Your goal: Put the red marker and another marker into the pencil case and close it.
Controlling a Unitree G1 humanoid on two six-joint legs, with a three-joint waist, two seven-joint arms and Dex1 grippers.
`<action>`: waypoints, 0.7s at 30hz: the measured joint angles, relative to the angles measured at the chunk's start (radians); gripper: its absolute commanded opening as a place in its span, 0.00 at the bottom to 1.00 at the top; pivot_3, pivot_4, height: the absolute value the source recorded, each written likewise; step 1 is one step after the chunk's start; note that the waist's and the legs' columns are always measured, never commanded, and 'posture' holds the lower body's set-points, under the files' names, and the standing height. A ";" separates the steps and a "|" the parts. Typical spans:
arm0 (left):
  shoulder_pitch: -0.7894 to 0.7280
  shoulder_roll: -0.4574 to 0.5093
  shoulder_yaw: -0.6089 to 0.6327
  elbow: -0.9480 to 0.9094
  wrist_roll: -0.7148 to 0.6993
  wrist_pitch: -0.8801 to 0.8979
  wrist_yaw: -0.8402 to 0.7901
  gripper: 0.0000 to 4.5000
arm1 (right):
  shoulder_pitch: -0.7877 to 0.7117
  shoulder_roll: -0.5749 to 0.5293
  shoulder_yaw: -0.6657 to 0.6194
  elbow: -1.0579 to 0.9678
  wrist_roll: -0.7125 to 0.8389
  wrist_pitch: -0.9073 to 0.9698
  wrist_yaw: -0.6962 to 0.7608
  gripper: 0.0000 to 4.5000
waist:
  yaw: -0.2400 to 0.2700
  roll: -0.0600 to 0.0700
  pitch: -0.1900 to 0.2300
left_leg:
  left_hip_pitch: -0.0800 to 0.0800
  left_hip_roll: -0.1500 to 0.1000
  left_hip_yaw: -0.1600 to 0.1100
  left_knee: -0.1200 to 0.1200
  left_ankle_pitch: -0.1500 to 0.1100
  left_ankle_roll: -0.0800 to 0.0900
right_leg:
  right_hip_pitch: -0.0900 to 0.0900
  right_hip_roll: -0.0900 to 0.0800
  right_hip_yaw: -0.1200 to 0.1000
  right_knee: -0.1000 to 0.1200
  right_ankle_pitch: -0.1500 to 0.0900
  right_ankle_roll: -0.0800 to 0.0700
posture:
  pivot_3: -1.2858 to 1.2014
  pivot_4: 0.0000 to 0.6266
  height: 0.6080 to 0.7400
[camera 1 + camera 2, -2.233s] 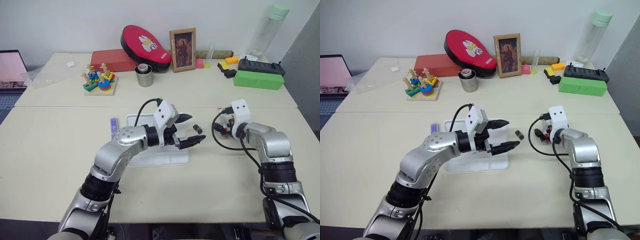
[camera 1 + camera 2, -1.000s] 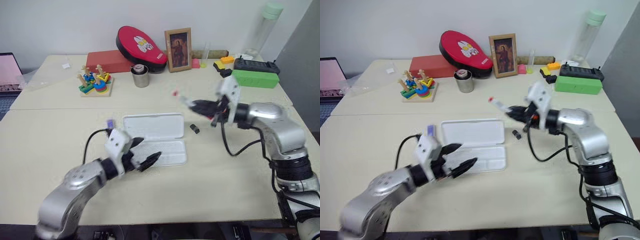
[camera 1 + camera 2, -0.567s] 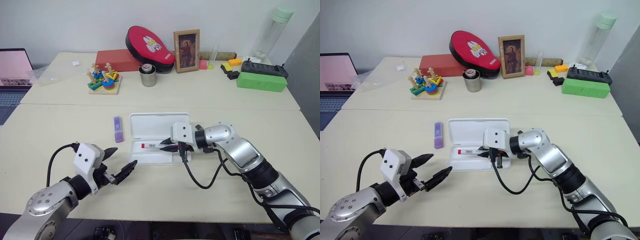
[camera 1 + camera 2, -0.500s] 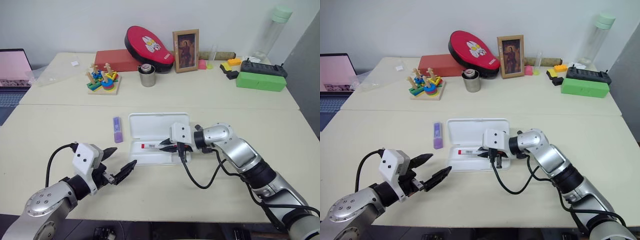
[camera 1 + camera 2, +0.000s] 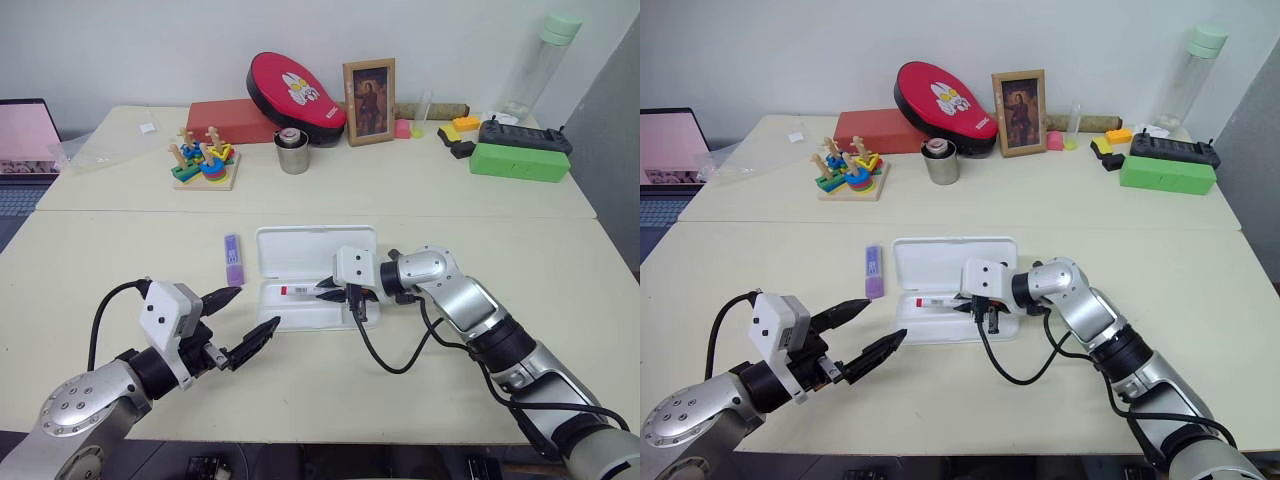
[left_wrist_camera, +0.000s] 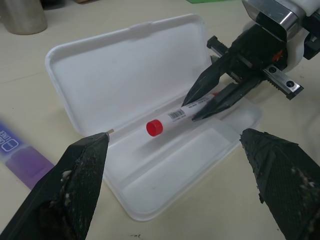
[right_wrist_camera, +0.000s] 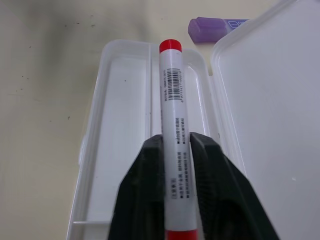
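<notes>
The right gripper (image 5: 333,289), two black tapering fingers on a white wrist block, has those fingers pressed to either side of the red marker (image 7: 172,95), a slim white-barrelled pen with a barcode label and a red end, which lies lengthwise over the near tray of the pencil case (image 5: 318,238), a flat white plastic hinged box lying open with its lid laid back on the pale table (image 5: 120,250). Whether the pen already rests on the tray floor or hangs just above it cannot be told. The left gripper (image 5: 242,321), black fingers spread wide and empty, hovers off the case's near left corner. The other marker (image 5: 233,259), a short stubby lavender-purple one, lies on the table just beside the case's left edge, not yet picked up. The risk, as I judge it, is in the letting go: the pen sits close to the hinge ridge between the halves, so if the fingers part while it is tilted or riding on that ridge it may roll into the lid half or off the case, and the light box may shift if the fingers drag as they leave. The right wrist view shows the barrel centred between the pads and its line along the tray; the left wrist view shows the fingers side-on and the pen's angle across the case
</notes>
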 measured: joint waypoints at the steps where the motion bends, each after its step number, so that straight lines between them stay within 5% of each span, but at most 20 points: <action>1: -0.004 -0.003 0.000 0.000 -0.004 0.000 0.002 1.00 | 0.000 0.000 -0.001 0.000 0.000 0.000 0.000 0.42 | 0.000 0.000 0.000 | 0.000 0.000 0.000 0.000 0.000 0.000 | 0.000 0.000 0.000 0.000 0.000 0.000 | 0.52 0.24 1.00; 11: -0.062 -0.067 0.049 0.048 -0.113 0.055 0.161 1.00 | 0.000 -0.009 -0.067 -0.064 0.078 0.060 0.049 0.96 | 0.000 0.000 0.000 | 0.000 0.000 0.000 0.000 0.000 0.000 | 0.000 0.000 0.000 0.000 0.000 0.000 | 0.52 0.24 1.00; 21: -0.206 -0.172 0.006 0.211 -0.047 0.111 0.437 1.00 | -0.028 -0.024 -0.226 -0.200 0.275 0.243 0.072 0.99 | 0.003 0.000 0.000 | 0.000 0.000 -0.001 0.000 0.000 0.000 | 0.001 0.000 -0.001 0.000 0.000 0.000 | 0.52 0.24 1.00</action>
